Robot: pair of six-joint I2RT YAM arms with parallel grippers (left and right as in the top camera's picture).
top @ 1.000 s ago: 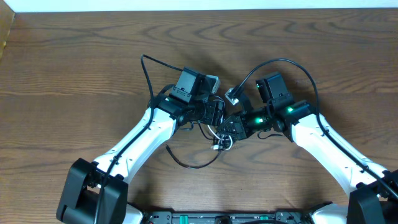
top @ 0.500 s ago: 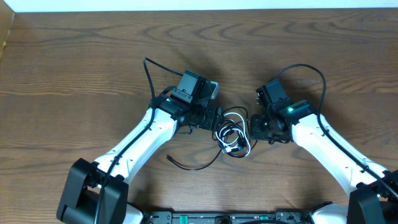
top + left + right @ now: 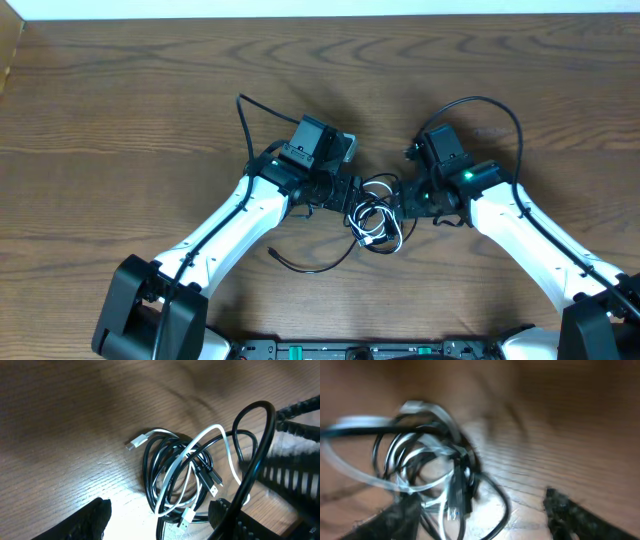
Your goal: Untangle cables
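Observation:
The cables point(image 3: 375, 216) lie as one tangled bundle of black cords and a white one on the wooden table, between my two grippers. In the left wrist view the bundle point(image 3: 179, 476) shows a white plug at its upper left and USB ends near the bottom. My left gripper point(image 3: 351, 193) point(image 3: 160, 525) is open, with the bundle's near edge lying between its fingers. My right gripper point(image 3: 402, 199) point(image 3: 482, 520) is open too, and the blurred cables point(image 3: 440, 472) lie just ahead of it and between its fingers. One black strand point(image 3: 318, 264) trails out to the lower left.
The arms' own thick black cables arch behind each wrist, the left one point(image 3: 243, 125) and the right one point(image 3: 490, 103). The brown wooden table point(image 3: 120, 120) spreads around, with its far edge point(image 3: 320, 14) at the top.
My right gripper has opened and let go of the cables. It has drawn back to the right, and the bundle has dropped onto the table between the grippers. The left gripper has stayed open.

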